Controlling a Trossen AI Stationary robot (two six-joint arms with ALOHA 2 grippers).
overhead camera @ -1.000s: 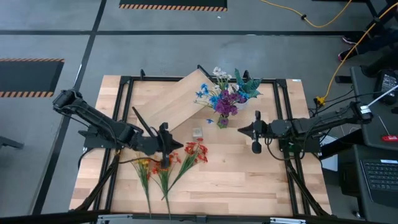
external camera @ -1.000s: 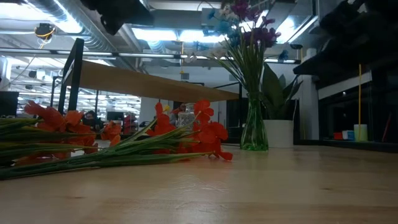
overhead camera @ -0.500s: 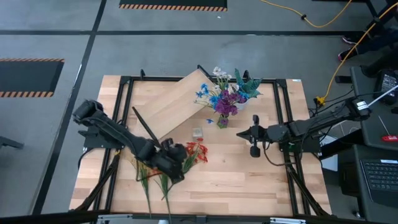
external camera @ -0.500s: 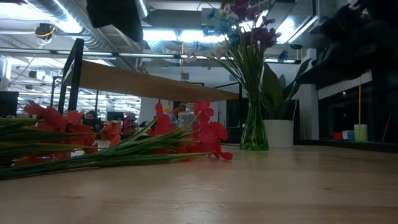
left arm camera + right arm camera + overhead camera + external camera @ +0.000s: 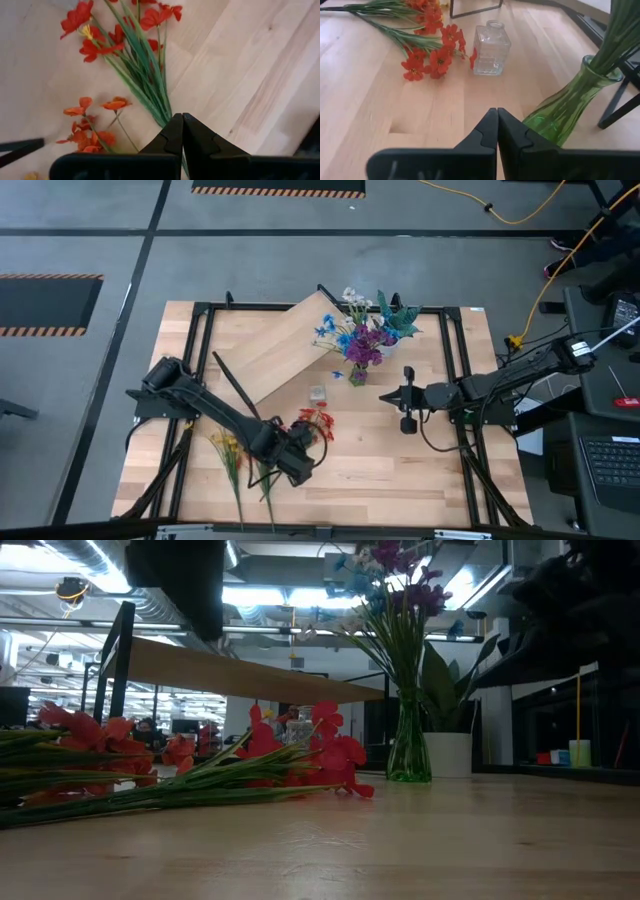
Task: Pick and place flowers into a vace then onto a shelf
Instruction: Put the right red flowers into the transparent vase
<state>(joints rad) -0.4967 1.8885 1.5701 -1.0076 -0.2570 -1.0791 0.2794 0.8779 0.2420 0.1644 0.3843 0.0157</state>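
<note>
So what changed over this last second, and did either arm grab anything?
The left gripper swung toward the table's front, over the loose red flowers, fingers shut on nothing. The right gripper drifted slightly, also shut. Flowers, green vase and shelf stayed put.

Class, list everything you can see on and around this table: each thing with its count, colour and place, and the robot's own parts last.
Red flowers: one spray, red-orange, lying on the table's middle front.
Yellow and orange flowers: two sprays, lying left of the red one.
Green vase: one, glass, holding blue, purple and white flowers, mid-table rear.
Clear bottle: one, small, empty, between vase and red spray.
Shelf: one, light wood, set askew at rear.
Potted plant: one, green, white pot, behind the vase.
Left gripper: jaws shut, above the stems.
Right gripper: jaws shut, beside the vase.
</note>
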